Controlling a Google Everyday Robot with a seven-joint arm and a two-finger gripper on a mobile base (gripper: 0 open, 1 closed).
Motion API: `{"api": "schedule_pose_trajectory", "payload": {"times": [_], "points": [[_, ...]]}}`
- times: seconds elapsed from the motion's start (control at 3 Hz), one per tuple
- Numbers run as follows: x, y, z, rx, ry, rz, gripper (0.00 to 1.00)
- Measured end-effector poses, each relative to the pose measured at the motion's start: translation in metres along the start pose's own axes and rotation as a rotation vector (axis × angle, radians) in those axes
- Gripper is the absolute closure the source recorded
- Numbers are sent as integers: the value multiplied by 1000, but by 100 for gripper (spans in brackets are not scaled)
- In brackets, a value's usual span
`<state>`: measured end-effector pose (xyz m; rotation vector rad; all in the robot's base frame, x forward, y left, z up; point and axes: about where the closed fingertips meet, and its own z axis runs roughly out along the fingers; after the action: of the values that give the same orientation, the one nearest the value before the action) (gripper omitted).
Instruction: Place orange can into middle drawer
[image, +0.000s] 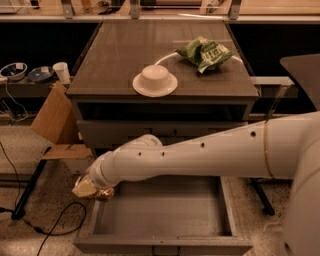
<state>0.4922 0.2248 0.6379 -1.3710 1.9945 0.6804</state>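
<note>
The orange can (104, 193) is a small shiny golden-orange drink can. It is held in my gripper (92, 189) at the left wall of the open middle drawer (165, 210), level with its rim. My white arm reaches in from the right, across the drawer's back part. The drawer is pulled out wide and its plain grey floor shows with nothing on it. The gripper is shut on the can, which is partly hidden by the hand.
A white bowl (155, 80) lies upside down on the cabinet top, with a green chip bag (204, 52) behind it. A cardboard box (56, 125) stands left of the cabinet. A black cable (55, 227) lies on the floor at the left.
</note>
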Motion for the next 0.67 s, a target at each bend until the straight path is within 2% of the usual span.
{"api": "schedule_pose_trajectory", "payload": {"times": [0.67], "points": [[41, -10, 60, -54, -56, 57, 100]]}}
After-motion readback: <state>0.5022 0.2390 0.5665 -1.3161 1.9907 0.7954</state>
